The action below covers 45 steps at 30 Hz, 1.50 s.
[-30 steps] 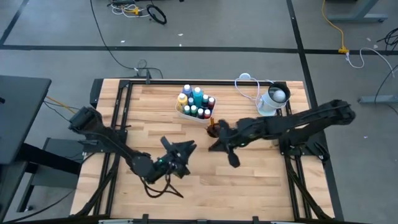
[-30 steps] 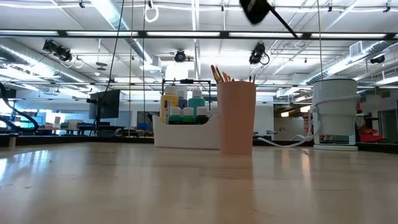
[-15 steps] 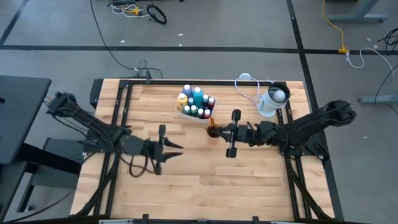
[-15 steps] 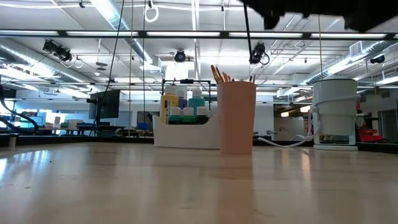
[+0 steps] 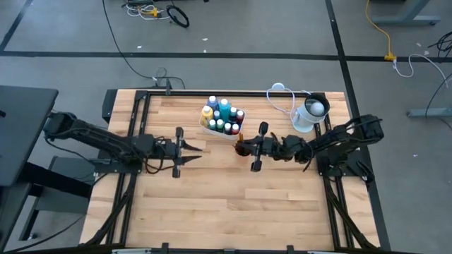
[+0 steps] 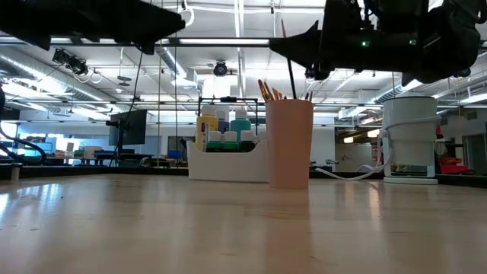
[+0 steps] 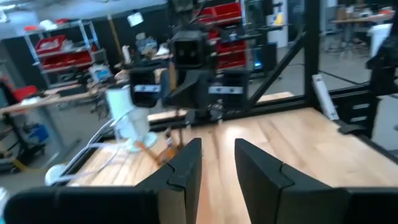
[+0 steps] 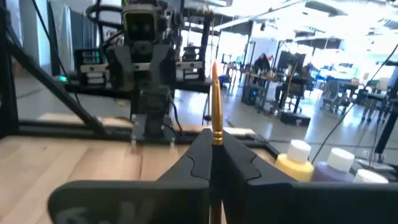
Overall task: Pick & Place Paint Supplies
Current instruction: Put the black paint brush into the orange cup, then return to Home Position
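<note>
A white caddy (image 5: 209, 128) of white-capped paint bottles (image 5: 222, 116) stands at the table's far middle. To its right is a pink cup (image 6: 289, 144) with brushes (image 6: 268, 90) sticking up from it. My right gripper (image 5: 248, 147) hovers level just above the cup, shut on a thin brush (image 6: 290, 72). My left gripper (image 5: 198, 148) hangs level, left of the caddy and cup. Its fingers (image 7: 186, 168) stand apart with nothing between them. My right gripper pinches the brush between its two fingers near its upper end, just below an orange-gold stretch (image 8: 216, 124). The fingers come level from the table's right and lie across the brush. The brush stands nearly upright, and its lower end (image 6: 294, 96) reaches the cup's mouth.
A white-and-grey round container (image 5: 311, 113) with a white cable (image 5: 282, 95) stands at the far right. A dark frame runs along the table's edges. Bare wood lies across the near half of the table.
My left gripper has drawn back from the table's near middle toward the far left, rolling until it lies level. My right gripper has come down over the cup and tipped to level. The brush it holds has swung from slanted to nearly upright, and its lower end has sunk to the cup's mouth.
</note>
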Available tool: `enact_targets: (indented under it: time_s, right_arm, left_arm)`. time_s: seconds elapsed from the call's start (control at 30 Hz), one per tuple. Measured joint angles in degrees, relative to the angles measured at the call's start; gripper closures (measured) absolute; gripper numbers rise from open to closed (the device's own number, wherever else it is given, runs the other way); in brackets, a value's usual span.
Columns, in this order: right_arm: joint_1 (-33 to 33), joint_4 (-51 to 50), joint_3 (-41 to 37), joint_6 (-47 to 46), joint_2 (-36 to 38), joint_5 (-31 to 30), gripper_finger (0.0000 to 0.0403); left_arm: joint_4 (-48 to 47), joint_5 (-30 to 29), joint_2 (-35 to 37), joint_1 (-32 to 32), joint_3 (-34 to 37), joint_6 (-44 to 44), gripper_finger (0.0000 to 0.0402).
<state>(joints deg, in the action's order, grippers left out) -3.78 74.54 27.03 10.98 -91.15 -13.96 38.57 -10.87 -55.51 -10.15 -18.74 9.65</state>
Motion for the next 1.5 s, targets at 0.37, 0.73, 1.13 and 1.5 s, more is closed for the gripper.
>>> enact_targets:
  time_s: [0.37, 0.73, 1.13, 1.5]
  right_arm:
    - [0.0, -2.4, 0.0, 4.9, 0.0, -0.1, 0.0325]
    - [0.0, -4.9, 0.0, 8.2, 5.8, -0.2, 0.0298]
    - [3.2, -46.3, -2.9, 0.2, 35.6, 2.4, 0.0338]
    - [6.6, -26.7, -23.0, -3.8, 49.0, 11.2, 0.0380]
  left_arm:
    - [1.7, -0.2, 0.0, 1.3, 1.5, -1.0, 0.0297]
    - [-0.5, -8.7, 5.9, 1.3, 1.5, 0.7, 0.0297]
    - [-28.2, -10.5, 34.5, 1.3, 2.1, 1.1, 0.0297]
    - [-25.8, -10.8, 55.1, 1.3, 15.1, 1.4, 0.0297]
